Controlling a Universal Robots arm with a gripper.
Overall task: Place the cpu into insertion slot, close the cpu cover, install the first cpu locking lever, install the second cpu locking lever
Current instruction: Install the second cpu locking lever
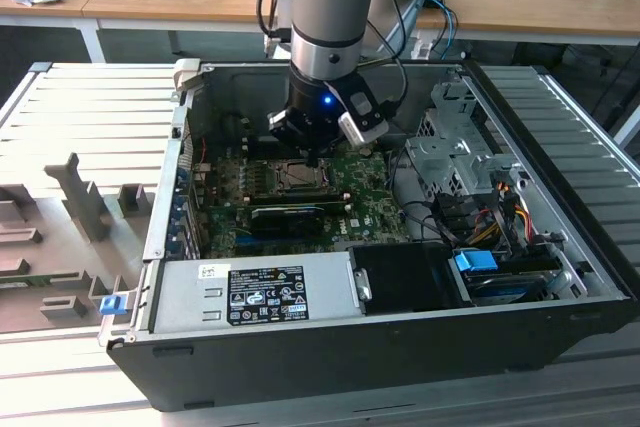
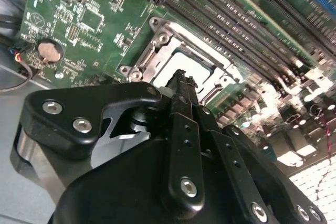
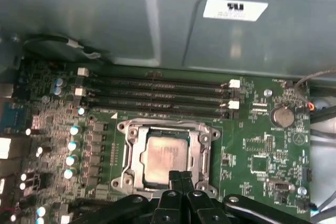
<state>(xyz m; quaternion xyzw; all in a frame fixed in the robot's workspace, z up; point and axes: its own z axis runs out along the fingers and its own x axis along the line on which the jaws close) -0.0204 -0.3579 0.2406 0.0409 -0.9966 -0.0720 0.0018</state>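
A white label point(image 1: 267, 294) with black print sits on the grey box point(image 1: 250, 292) at the front of the open computer case point(image 1: 560, 247), and another white label point(image 3: 235, 9) is stuck on the case wall in the first wrist view; the words on both are too small to read. The cpu point(image 3: 167, 157) is a small square chip with a dull silver top. It lies flat in its slot in the middle of the green board point(image 3: 262, 145), just below the long black memory slots point(image 3: 157, 95). The cpu cover point(image 3: 165, 129), a thin grey metal frame with a big square window, lies down flat around the chip. The gripper point(image 3: 180, 174) hangs right over the edge of the slot, with its two black fingers point(image 3: 174, 178) pressed together. It holds nothing. I cannot tell if the tips touch the cover. In the exterior view the gripper point(image 1: 317, 159) is down inside the case, over the slot.
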